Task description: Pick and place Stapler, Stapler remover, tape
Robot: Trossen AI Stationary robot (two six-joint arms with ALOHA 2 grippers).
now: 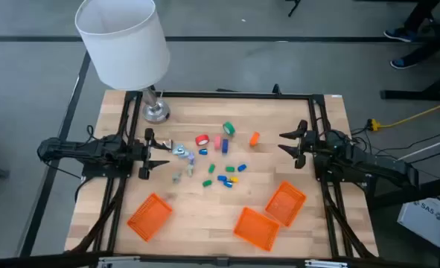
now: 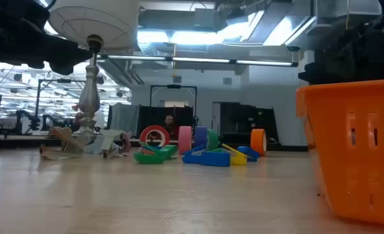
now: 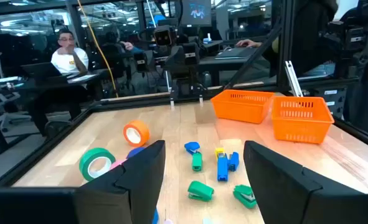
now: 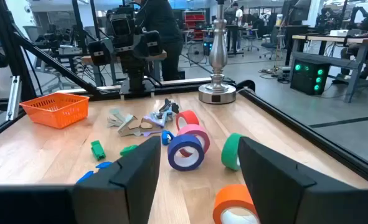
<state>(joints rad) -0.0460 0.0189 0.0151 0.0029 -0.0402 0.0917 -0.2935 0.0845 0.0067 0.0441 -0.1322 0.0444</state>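
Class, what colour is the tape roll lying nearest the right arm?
Orange tape roll, clearest in the right wrist view.

Two dark arms w/ black cabling — each pincer black, two-fingered.

Tape rolls and small pieces lie mid-table, lamp behind to the left, three baskets along the front.

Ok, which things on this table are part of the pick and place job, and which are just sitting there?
Job: tape rolls, small staplers, staple removers, probably the orange baskets.
Just there: lamp.
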